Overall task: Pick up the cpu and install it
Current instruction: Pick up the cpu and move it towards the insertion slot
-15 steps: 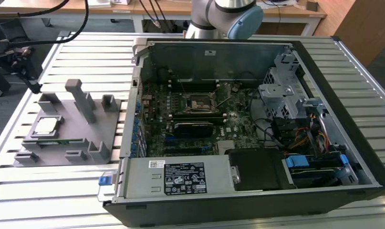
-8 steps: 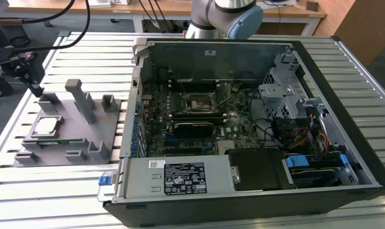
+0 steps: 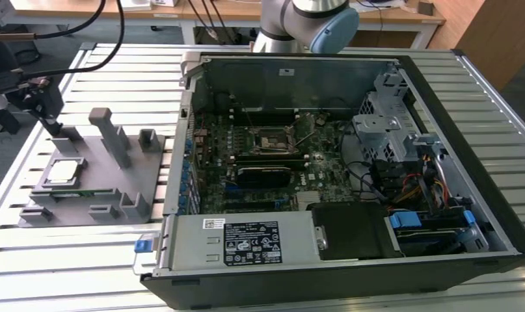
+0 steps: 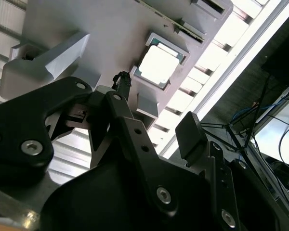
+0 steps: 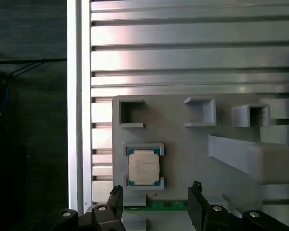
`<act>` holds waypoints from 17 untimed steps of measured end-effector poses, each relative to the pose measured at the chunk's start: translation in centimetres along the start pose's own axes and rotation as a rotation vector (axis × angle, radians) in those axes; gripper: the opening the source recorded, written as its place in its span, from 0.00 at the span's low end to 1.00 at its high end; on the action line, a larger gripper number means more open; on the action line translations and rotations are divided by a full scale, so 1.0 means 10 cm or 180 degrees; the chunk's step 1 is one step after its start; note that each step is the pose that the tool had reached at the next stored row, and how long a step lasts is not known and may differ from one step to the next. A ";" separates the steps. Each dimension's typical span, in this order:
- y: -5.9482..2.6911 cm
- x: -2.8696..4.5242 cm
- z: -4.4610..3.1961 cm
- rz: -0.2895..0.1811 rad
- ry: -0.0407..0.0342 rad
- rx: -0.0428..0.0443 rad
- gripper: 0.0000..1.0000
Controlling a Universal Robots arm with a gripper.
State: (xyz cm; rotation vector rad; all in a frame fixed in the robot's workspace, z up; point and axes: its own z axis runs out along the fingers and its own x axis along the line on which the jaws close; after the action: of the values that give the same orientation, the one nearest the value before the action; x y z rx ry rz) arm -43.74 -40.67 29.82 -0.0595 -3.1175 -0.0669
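Observation:
The cpu (image 3: 64, 170), a flat silver square with a thin green rim, lies in a recess of the grey holder tray (image 3: 97, 162) at the exterior view's left. Both wrist views show it too, cpu (image 5: 144, 167) and cpu (image 4: 157, 65). My gripper (image 3: 52, 127) hangs above the tray's far part, a little above and behind the chip. It stands open (image 5: 156, 202) with nothing held, its black fingers (image 4: 190, 132) spread wide. The motherboard socket (image 3: 271, 140) sits inside the open computer case (image 3: 470, 149).
A green memory stick (image 5: 156, 206) lies in a slot of the tray beside the cpu. Grey upright posts (image 3: 114, 136) rise from the tray. The ribbed metal table (image 3: 71, 260) carries both tray and case. A cable (image 3: 80, 65) runs to the gripper.

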 end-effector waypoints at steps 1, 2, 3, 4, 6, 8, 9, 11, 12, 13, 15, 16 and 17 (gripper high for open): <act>0.000 0.000 0.010 0.0000 0.0001 0.0000 0.65; -0.001 0.000 0.020 0.0000 0.0001 0.0000 0.65; -0.002 -0.001 0.029 0.0000 0.0002 0.0000 0.65; -0.002 -0.001 0.039 0.0000 0.0003 0.0000 0.65; -0.003 -0.001 0.059 0.0000 0.0004 0.0000 0.65; -0.005 -0.002 0.081 0.0000 0.0006 0.0000 0.65; -0.007 -0.003 0.093 0.0000 0.0007 0.0000 0.65; -0.014 -0.004 0.118 0.0000 0.0011 0.0001 0.65; -0.018 -0.004 0.131 0.0000 0.0012 0.0001 0.65; -0.022 -0.004 0.147 0.0000 0.0014 0.0001 0.65; -0.038 -0.005 0.178 0.0000 0.0024 0.0001 0.65; -0.042 -0.005 0.191 -0.0008 0.0029 0.0001 0.65; -0.046 -0.005 0.206 -0.0015 0.0032 0.0002 0.65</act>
State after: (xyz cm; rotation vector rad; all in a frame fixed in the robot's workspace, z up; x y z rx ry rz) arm -43.75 -41.04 27.74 -0.0515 -3.1076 -0.0661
